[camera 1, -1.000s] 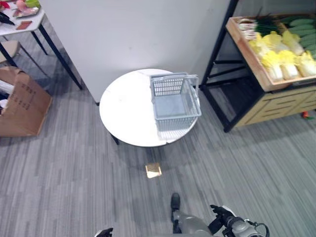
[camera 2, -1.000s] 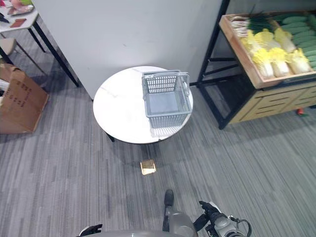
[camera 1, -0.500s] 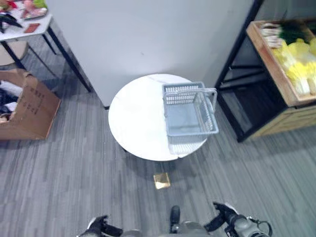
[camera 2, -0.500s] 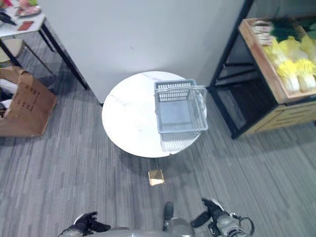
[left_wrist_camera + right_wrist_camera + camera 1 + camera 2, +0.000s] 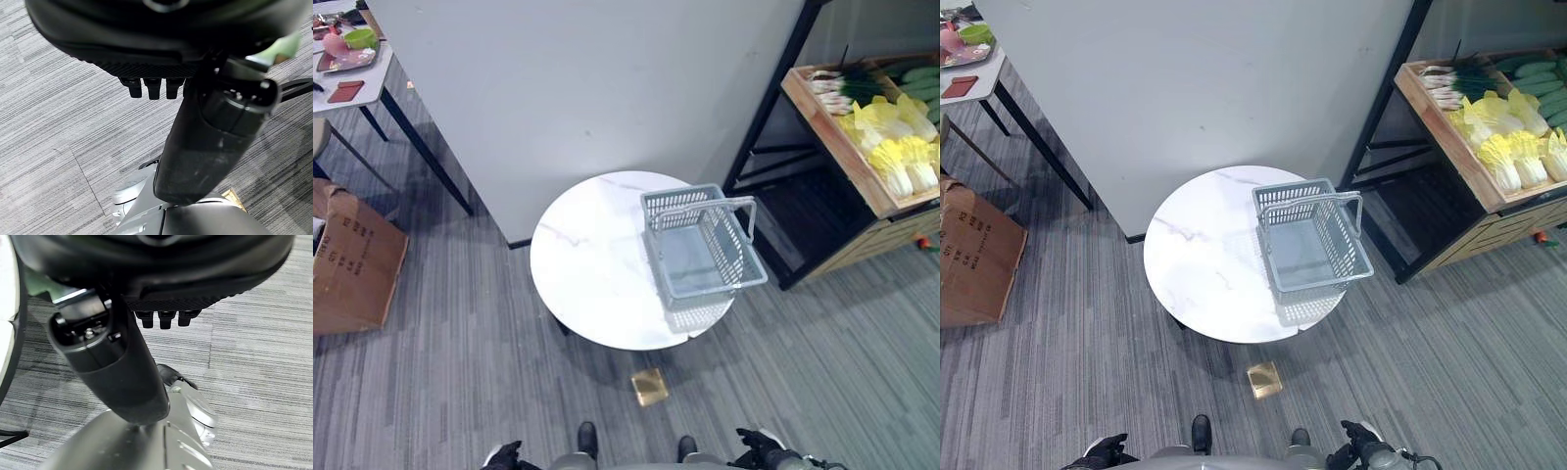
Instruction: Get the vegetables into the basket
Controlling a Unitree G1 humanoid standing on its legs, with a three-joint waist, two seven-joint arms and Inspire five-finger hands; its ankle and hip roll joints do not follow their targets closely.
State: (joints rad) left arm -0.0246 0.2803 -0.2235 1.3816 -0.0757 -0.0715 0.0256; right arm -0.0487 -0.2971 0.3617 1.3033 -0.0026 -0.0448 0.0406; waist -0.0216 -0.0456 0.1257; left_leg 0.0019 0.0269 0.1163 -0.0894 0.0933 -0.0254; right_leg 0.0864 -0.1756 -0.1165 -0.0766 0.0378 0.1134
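Two hands just above table height, left hand (image 5: 161, 58) and right hand (image 5: 146, 289) with fingers curled on nothing, grey basket (image 5: 703, 245) empty on round table (image 5: 587, 264), vegetables (image 5: 1513, 137) in the shelf crate (image 5: 1449, 132), cardboard box (image 5: 347, 259) print illegible, whole view shifted since earlier.

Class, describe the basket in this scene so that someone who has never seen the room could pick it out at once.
Start at the round white table standing on the grey floor in front of the pale wall. The basket sits on the table's right side, nearest the wooden vegetable rack. It is a light grey plastic shopping basket with slatted sides and a raised handle, empty inside, and the only thing on the table.
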